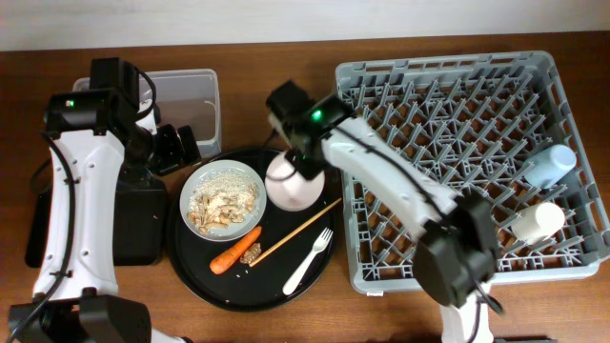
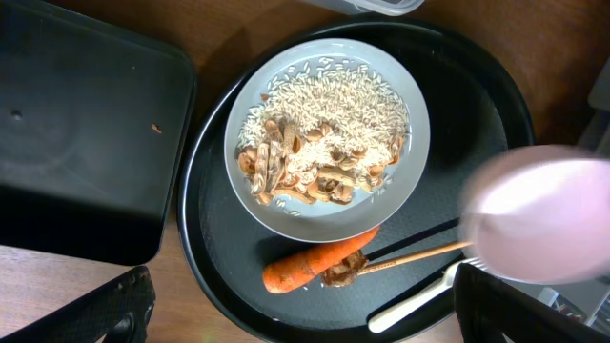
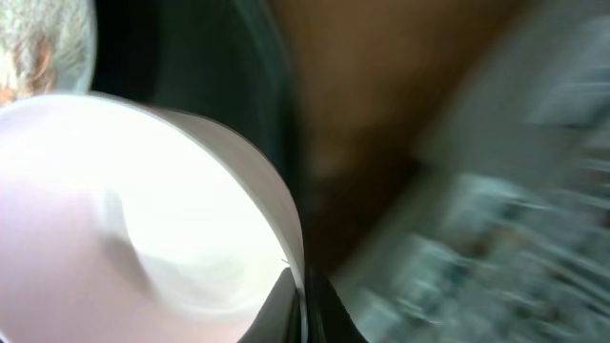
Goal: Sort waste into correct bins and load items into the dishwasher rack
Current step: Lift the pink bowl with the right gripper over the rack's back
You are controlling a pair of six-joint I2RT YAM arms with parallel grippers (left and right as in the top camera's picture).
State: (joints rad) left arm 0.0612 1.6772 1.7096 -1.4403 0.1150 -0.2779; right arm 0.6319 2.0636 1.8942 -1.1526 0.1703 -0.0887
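Note:
My right gripper point(image 1: 303, 164) point(image 3: 303, 307) is shut on the rim of the pinkish-white bowl point(image 1: 292, 184) point(image 3: 143, 210), over the right part of the round black tray point(image 1: 205, 276). The bowl point(image 2: 543, 214) looks blurred in the left wrist view. My left gripper point(image 1: 177, 148) point(image 2: 305, 324) hangs open above the tray, holding nothing. On the tray sit a pale plate point(image 1: 222, 198) point(image 2: 327, 136) with grainy crumbs and brownish scraps, an orange carrot point(image 1: 235, 251) point(image 2: 315, 265), a wooden stick point(image 1: 295, 232) point(image 2: 419, 255) and a white fork point(image 1: 308, 260) point(image 2: 419, 300).
The grey dishwasher rack point(image 1: 457, 143) fills the right side, with a blue cup point(image 1: 550, 164) and a white cup point(image 1: 537, 221) lying at its right edge. A clear tub point(image 1: 186, 95) stands at the back left. A flat black tray point(image 1: 138, 224) point(image 2: 76, 143) lies left of the round tray.

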